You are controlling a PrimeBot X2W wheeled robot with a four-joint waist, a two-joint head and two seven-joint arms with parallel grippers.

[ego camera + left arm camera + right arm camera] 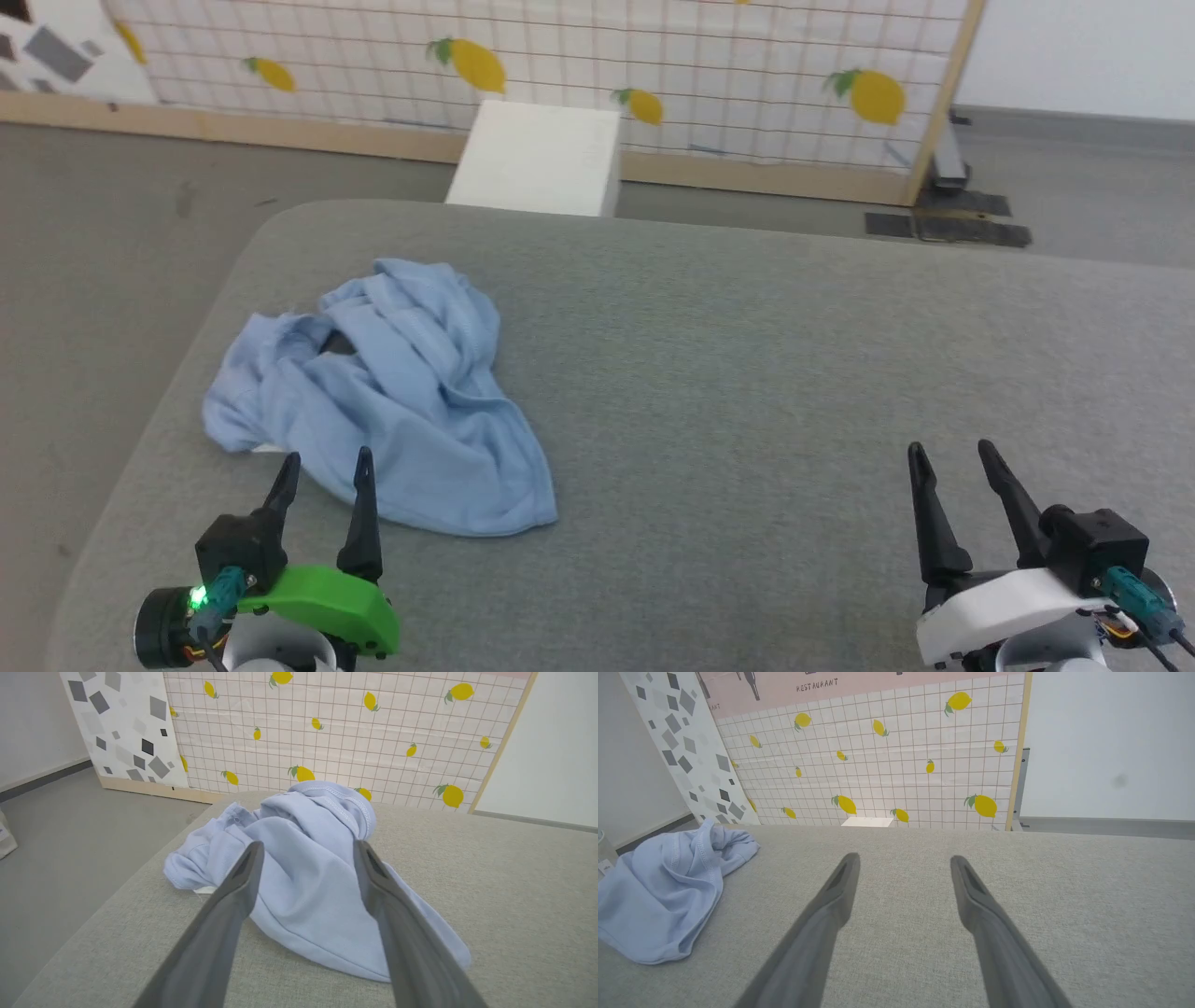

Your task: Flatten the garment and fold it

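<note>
Grey woven upholstery (766, 373) spreads before a lemon-print grid panel (560, 56), with the light-blue soft knit garment (392, 401) crumpled in a heap on its left side, just ahead of the left gripper (328, 455). That gripper and the right gripper (949, 448), well apart from the cloth, both stand spread and empty. Flattening and folding both look yet to be done, and the folds hide its sleeves and neckline.

Staged test studio: far-side freestanding wood-framed lemon-tile backdrop panel (579, 47), bare grey floor (112, 205), plain white wall (1111, 742).
</note>
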